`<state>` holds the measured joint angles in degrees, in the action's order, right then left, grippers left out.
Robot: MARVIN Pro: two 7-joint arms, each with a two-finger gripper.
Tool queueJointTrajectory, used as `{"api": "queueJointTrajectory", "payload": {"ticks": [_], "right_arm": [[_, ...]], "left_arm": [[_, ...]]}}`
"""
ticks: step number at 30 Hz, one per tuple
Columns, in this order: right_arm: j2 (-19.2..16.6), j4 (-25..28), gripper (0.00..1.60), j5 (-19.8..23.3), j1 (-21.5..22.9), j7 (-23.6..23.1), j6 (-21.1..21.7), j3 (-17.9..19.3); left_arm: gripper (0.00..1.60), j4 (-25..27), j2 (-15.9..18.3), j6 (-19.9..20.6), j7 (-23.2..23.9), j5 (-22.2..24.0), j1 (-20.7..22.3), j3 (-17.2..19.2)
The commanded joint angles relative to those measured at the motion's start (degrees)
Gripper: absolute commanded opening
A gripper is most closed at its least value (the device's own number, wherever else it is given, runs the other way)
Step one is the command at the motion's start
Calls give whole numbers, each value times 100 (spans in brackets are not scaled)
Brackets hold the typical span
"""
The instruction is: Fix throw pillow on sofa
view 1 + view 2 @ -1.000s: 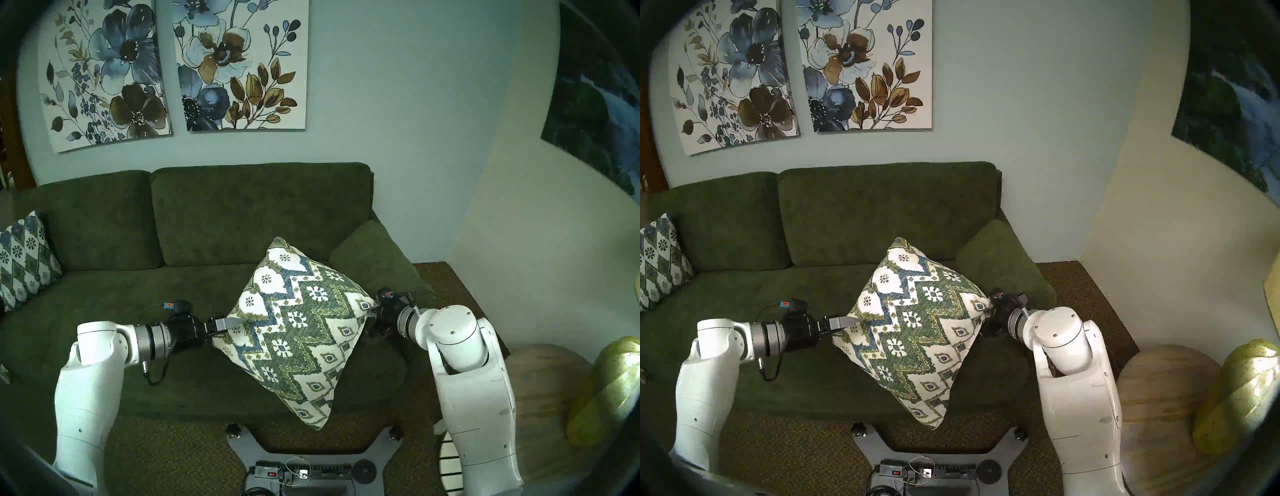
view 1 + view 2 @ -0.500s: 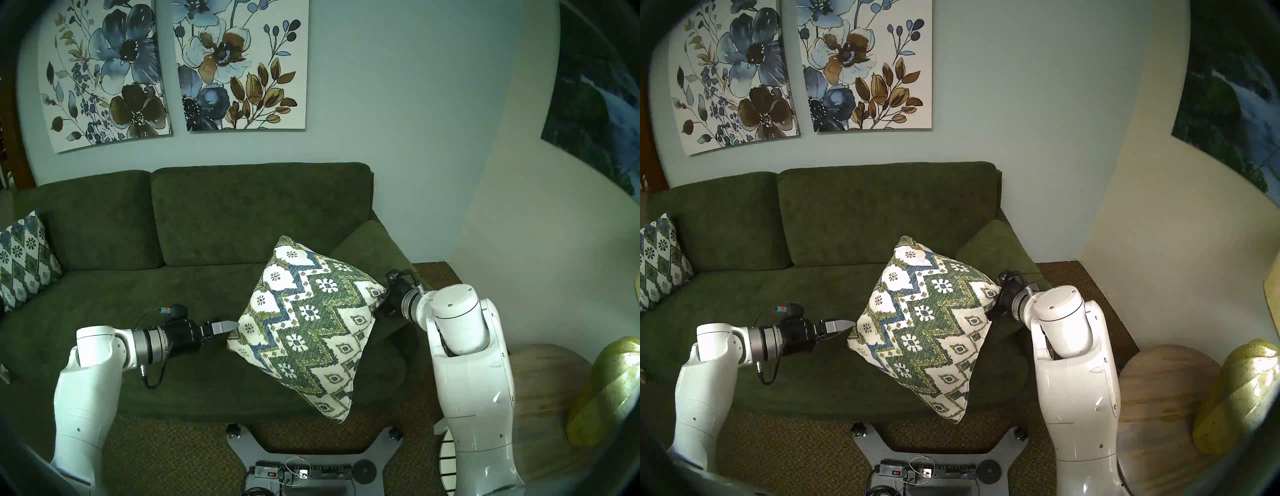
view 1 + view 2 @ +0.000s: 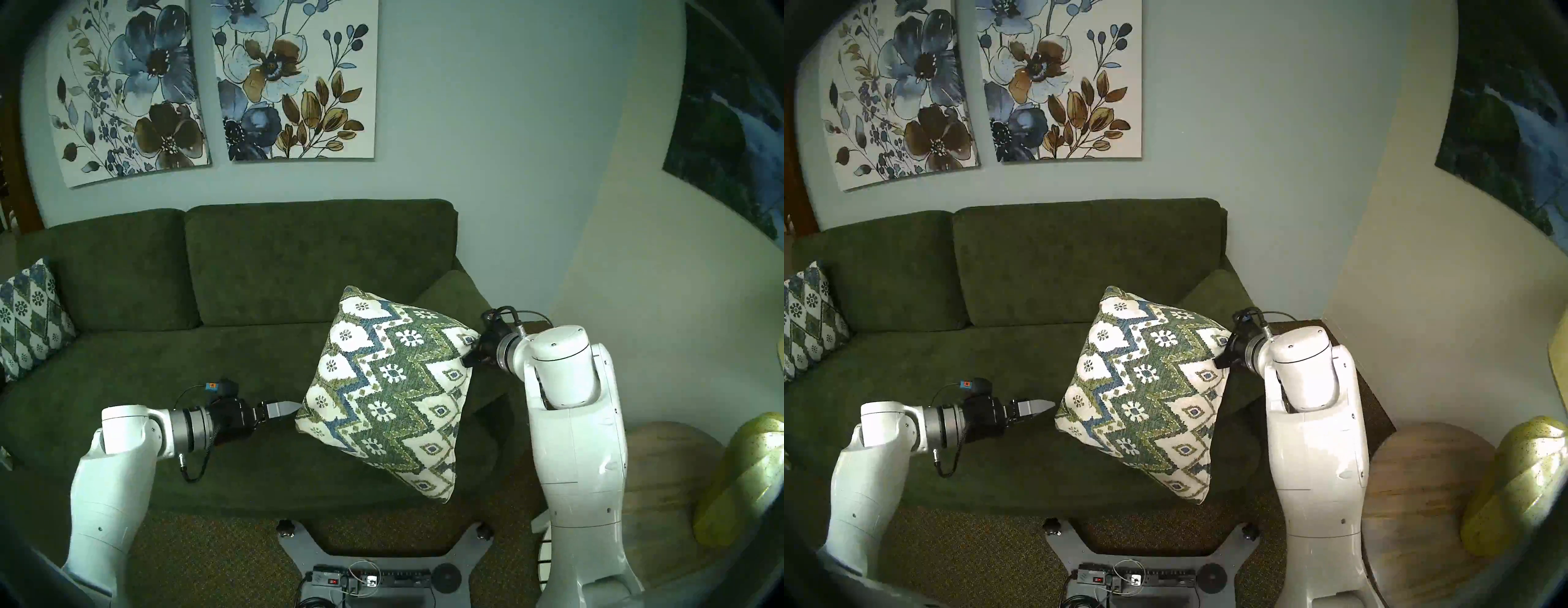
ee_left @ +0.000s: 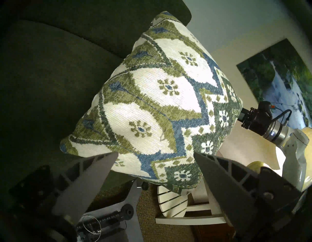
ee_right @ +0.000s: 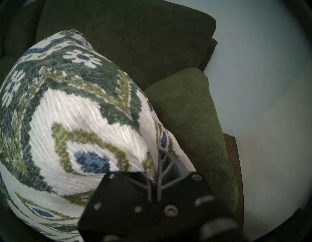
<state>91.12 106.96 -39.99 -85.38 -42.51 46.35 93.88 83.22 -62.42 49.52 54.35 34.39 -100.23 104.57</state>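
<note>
The throw pillow [image 3: 390, 390] [image 3: 1144, 390], cream with green and blue zigzags, hangs tilted on one corner above the right end of the green sofa [image 3: 127, 382]. My right gripper [image 3: 473, 350] [image 5: 157, 169] is shut on the pillow's right corner and holds it up next to the armrest [image 3: 458, 293]. My left gripper [image 3: 292, 409] [image 4: 155, 153] is open, pointing at the pillow's left corner from just short of it. Nothing sits between its fingers [image 4: 94, 177]. The pillow [image 4: 160, 101] takes up the middle of the left wrist view.
A second patterned pillow [image 3: 29, 318] leans at the sofa's far left. Right of the sofa stand a round wooden side table [image 3: 670, 467] and a yellow-green object [image 3: 742, 479]. My base plate [image 3: 373, 569] is on the carpet in front.
My right gripper carried the pillow to the right and back toward the armrest. Its left corner slid out from between my open left fingers, and the left arm followed slightly right.
</note>
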Motion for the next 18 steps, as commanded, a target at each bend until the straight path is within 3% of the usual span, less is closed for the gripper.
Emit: {"api": "queueJointTrajectory", "payload": {"ticks": [1,12,18], "right_arm": [[155,-24,0,74,667,253,20,151],[294,-382,0,285,1045,575,63,440],[303,-485,0,338,1242,654,52,415]], "left_arm": [[160,-54,29,-128,125,18,-99,-4],[160,-216,70,-284,163,23,-108,-98],[160,-66,148,-599,409,49,-482,-43]]}}
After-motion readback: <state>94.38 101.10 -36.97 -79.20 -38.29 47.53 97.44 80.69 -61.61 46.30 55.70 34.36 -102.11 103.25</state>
